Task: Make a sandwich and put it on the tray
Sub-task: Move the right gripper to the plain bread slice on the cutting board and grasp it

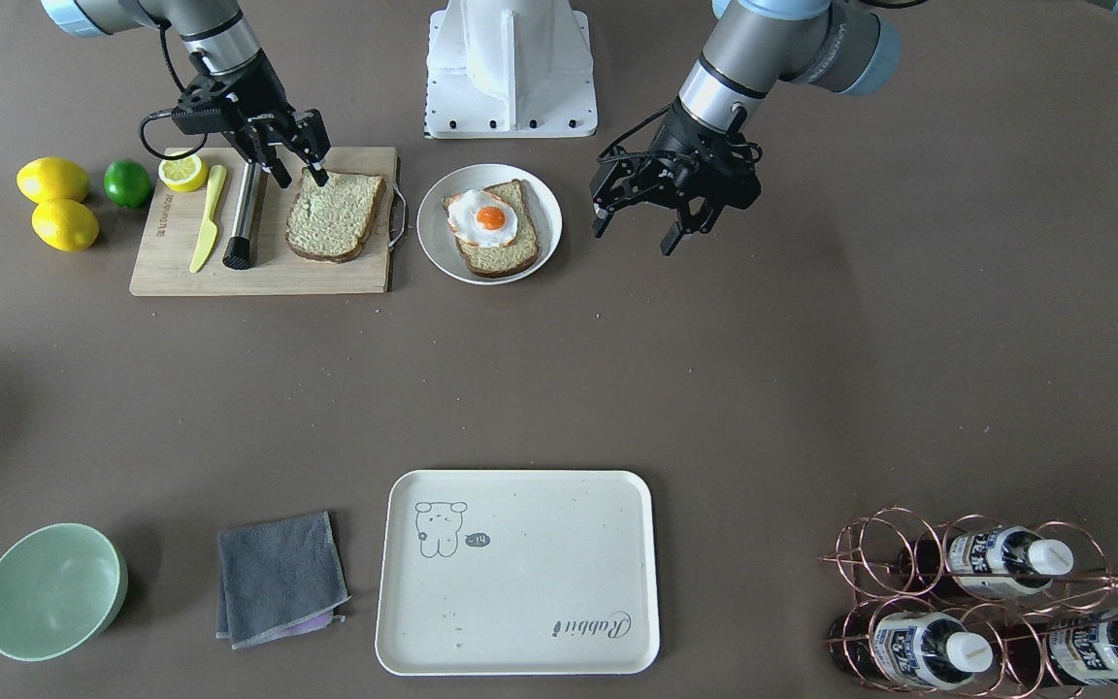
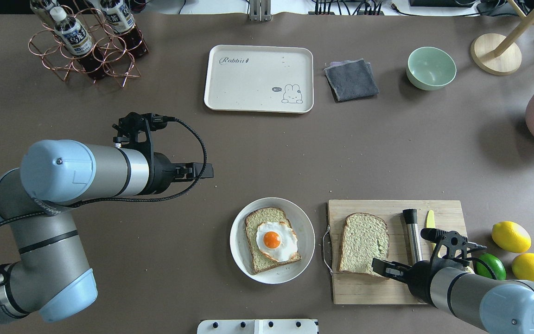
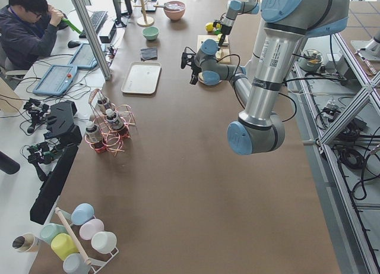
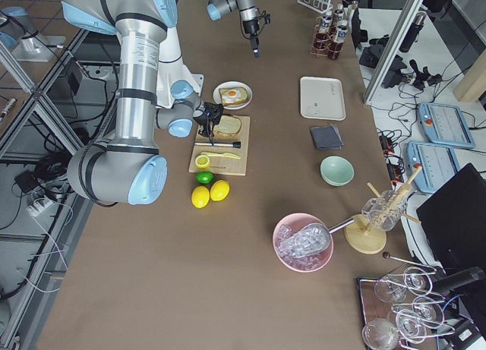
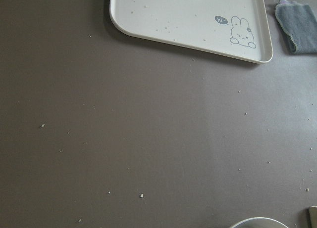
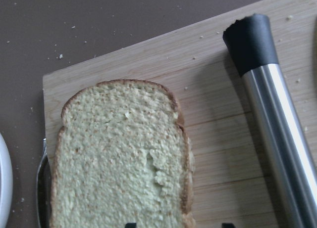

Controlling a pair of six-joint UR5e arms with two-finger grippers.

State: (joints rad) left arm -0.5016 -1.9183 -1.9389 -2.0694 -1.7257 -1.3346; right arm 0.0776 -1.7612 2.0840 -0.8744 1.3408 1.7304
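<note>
Right gripper (image 1: 302, 181): jaws spread, nothing held. It hangs low over the robot-side end of the plain bread slice (image 1: 334, 217) on the cutting board (image 1: 180, 277).
Slice against the jaws: in the right wrist view one fingertip (image 6: 130, 225) stands over the crumb. The other stands beyond the crust, towards the steel cylinder (image 6: 277, 129), so the slice's long crust edge lies between them. Contact cannot be told.
Left gripper (image 1: 635, 233): jaws wide, nothing held. It hovers over bare table near the plate (image 1: 542, 238), apart from it.
Egg-topped slice (image 1: 506, 257): flat on the plate, with the fried egg (image 1: 483, 219) uncovered on top. The plate sits just beside the cutting board.
Tray (image 1: 520, 602): at the far side of the table from the robot, well apart from both slices. A grey cloth (image 1: 278, 578) lies just beside it.
Cut off: the right wrist view crops the plain slice's near end and all of the fingers but their tips. The left wrist view shows none of its own fingers, only parts of the tray, cloth and cutting board and a sliver of plate rim at the bottom edge.
Hidden: in the overhead view the left gripper's fingers lie partly under its wrist.
</note>
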